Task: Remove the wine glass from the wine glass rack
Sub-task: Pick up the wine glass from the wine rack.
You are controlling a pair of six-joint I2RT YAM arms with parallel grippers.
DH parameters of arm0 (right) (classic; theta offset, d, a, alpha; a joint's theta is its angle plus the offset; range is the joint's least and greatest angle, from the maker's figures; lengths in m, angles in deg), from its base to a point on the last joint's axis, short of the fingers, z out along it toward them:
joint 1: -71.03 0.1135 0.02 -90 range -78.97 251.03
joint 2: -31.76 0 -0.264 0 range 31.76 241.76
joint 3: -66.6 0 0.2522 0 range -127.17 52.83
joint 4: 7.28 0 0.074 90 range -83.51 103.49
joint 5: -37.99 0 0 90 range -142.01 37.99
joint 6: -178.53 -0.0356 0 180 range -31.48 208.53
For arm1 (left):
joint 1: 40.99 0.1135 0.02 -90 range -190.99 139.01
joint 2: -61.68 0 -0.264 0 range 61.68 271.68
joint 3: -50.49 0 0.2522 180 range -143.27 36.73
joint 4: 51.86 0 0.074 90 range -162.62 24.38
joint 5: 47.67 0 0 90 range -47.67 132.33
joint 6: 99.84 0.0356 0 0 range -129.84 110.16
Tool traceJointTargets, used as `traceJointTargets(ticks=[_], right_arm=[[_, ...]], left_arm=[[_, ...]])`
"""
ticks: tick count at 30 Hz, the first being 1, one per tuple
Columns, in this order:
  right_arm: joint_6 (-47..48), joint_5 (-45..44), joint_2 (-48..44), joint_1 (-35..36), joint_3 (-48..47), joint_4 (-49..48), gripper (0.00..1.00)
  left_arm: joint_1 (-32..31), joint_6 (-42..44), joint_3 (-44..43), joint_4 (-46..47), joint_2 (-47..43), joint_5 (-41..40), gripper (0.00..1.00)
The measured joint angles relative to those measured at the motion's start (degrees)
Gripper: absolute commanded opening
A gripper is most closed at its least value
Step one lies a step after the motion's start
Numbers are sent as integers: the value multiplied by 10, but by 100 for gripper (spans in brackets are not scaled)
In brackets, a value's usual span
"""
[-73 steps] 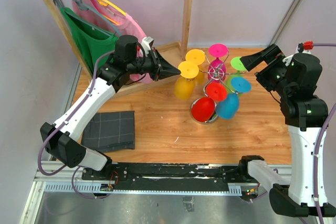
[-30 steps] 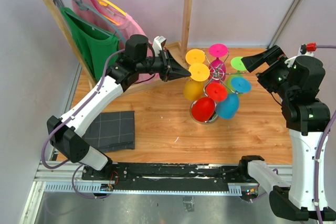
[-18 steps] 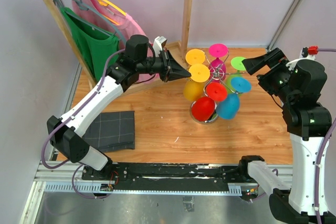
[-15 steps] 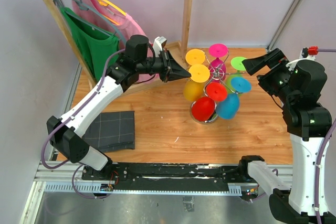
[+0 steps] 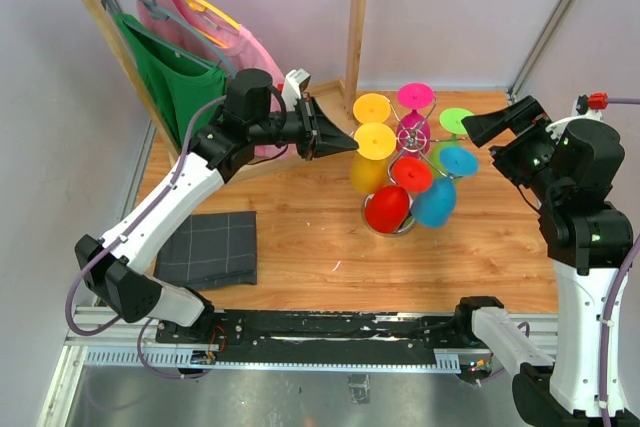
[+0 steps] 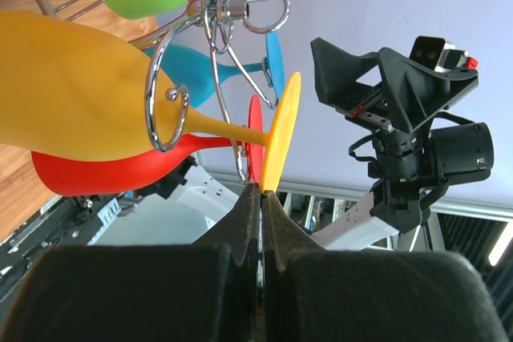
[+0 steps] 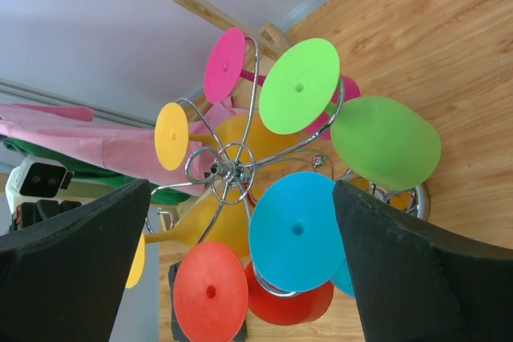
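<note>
Overhead, the rack [image 5: 398, 232] stands toward the far edge of the tabletop, right of middle, its base mostly hidden under coloured bowls [image 5: 436, 202]. The left gripper [image 5: 350, 144] meets the foot of a yellow glass [image 5: 376, 140]. The right gripper [image 5: 472, 127] hangs just right of the rack, its opening unclear from above. From the left wrist, the fingers [image 6: 247, 214] pinch that foot's rim, the stem lies through a curled hook [image 6: 164, 110], and the bowl is cut off at the left. From the right wrist, the fingers [image 7: 72, 262] are spread wide, holding nothing.
</note>
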Motion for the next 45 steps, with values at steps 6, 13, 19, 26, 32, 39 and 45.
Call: traceJointTargets(ticks=[6,13,19,26,32,39,45], right_arm=[[-2,0,-4,0,0,5,98],[-3,-3,-11,0,0,21,98],[-4,-3,-19,0,0,32,99],[-3,-3,-7,0,-13,33,99],[-3,-2,7,0,-20,33,99],[-3,-2,14,0,-21,33,98],[-2,-3,20,0,-26,33,98]], left_arm=[[0,0,19,-2,-10,-2,0],[0,0,26,-6,-24,-10,0],[0,2,26,-14,-44,-18,0],[8,8,37,-30,-67,-29,0],[27,15,47,-39,-79,-37,0],[65,28,59,-47,-90,-34,0],[103,67,58,-62,-93,-26,0]])
